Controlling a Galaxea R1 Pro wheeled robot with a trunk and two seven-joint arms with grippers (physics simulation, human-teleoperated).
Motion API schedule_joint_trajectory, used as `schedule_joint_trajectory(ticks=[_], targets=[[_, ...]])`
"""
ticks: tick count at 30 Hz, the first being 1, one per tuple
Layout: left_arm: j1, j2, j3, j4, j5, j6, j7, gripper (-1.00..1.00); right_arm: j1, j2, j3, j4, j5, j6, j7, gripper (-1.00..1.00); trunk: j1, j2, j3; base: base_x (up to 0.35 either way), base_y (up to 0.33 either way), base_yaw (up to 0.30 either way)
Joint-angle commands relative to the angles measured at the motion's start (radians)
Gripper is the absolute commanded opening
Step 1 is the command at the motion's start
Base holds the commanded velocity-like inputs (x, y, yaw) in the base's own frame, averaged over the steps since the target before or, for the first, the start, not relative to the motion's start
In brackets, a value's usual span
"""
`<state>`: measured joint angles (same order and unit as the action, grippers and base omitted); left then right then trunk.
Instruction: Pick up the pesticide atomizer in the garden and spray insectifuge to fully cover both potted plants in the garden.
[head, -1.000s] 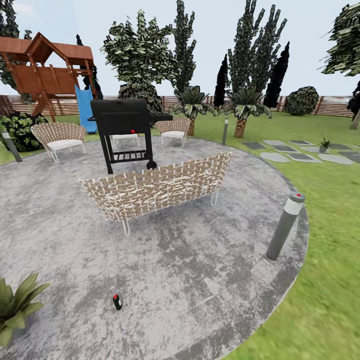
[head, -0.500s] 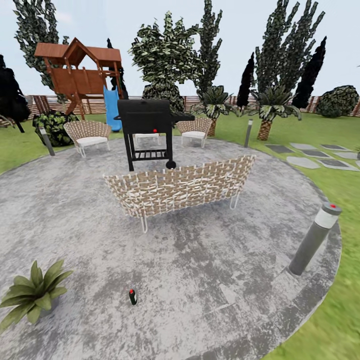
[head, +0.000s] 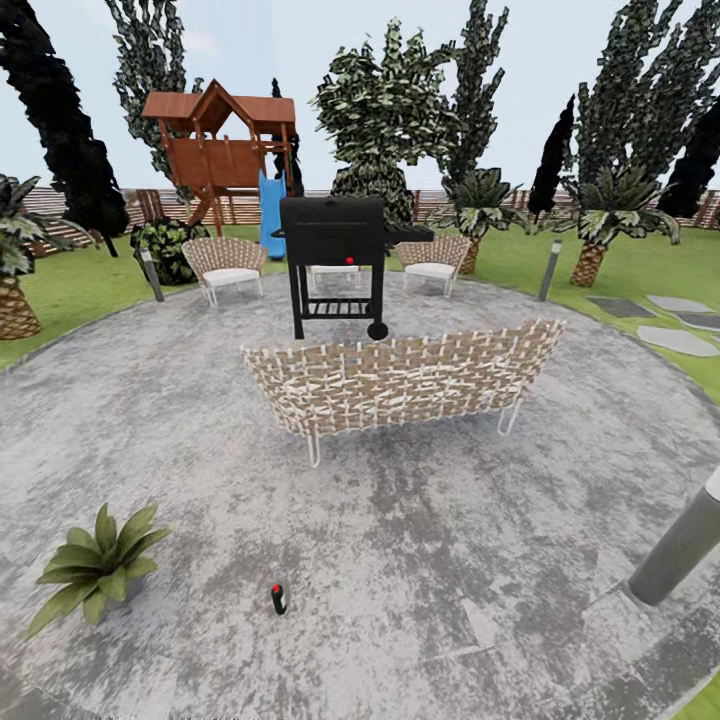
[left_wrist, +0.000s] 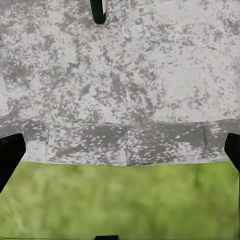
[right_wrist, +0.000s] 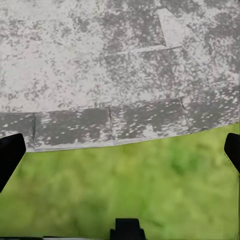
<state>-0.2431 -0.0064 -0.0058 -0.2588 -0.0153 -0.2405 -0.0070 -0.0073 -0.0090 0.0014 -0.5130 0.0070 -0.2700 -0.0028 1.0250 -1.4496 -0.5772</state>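
Patio holds one small dark-green red-capped atomizer (head: 279, 598) standing upright, one leafy potted rosette (head: 97, 568); left hand (left_wrist: 120, 150) and right hand (right_wrist: 120, 150) spread open.

head high; wrists low over patio (head: 420, 560)

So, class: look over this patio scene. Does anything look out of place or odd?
One thing: a small dark bottle with a red top stands alone on the bare paving, near the potted plant and apart from the furniture. Nothing looks spilled, tipped or damaged.
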Motion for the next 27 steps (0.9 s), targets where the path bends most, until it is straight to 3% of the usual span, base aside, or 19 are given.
schedule_joint_trajectory(ticks=[1, 8, 15, 17, 22, 27], targets=[[-0.001, 0.000, 0.000, 0.001, -0.002, -0.003, -0.001, 1.00, 0.000, 0.000, 0.000, 0.001, 0.001, -0.003, 0.000, 1.00, 0.000, 0.000, -0.001, 0.037, -0.261, 0.274], [-0.001, 0.000, 0.000, 0.000, -0.002, -0.004, -0.001, 1.00, 0.000, 0.000, -0.001, -0.002, 0.000, -0.003, 0.000, 1.00, 0.000, 0.000, -0.004, -0.031, -0.159, 0.248], [-0.016, -0.004, -0.001, -0.032, -0.003, 0.001, 0.006, 1.00, -0.001, -0.009, -0.003, -0.049, 0.001, -0.006, 0.003, 1.00, 0.000, 0.000, -0.004, -0.005, -0.011, 0.035], [-0.075, -0.003, -0.003, -0.086, -0.002, 0.011, 0.004, 1.00, -0.002, -0.018, -0.003, -0.190, 0.002, -0.002, 0.006, 1.00, 0.000, 0.000, -0.004, 0.000, -0.001, 0.003], [-0.308, -0.014, 0.000, -0.114, 0.006, 0.071, -0.001, 1.00, -0.010, -0.028, -0.006, -0.456, -0.002, 0.019, 0.008, 1.00, 0.000, 0.000, -0.004, 0.000, 0.000, 0.000], [-0.454, -0.045, -0.004, -0.118, 0.081, 0.142, -0.002, 1.00, -0.042, -0.031, -0.008, -0.632, -0.006, 0.077, 0.008, 1.00, 0.000, 0.000, -0.004, 0.000, 0.000, 0.000]])
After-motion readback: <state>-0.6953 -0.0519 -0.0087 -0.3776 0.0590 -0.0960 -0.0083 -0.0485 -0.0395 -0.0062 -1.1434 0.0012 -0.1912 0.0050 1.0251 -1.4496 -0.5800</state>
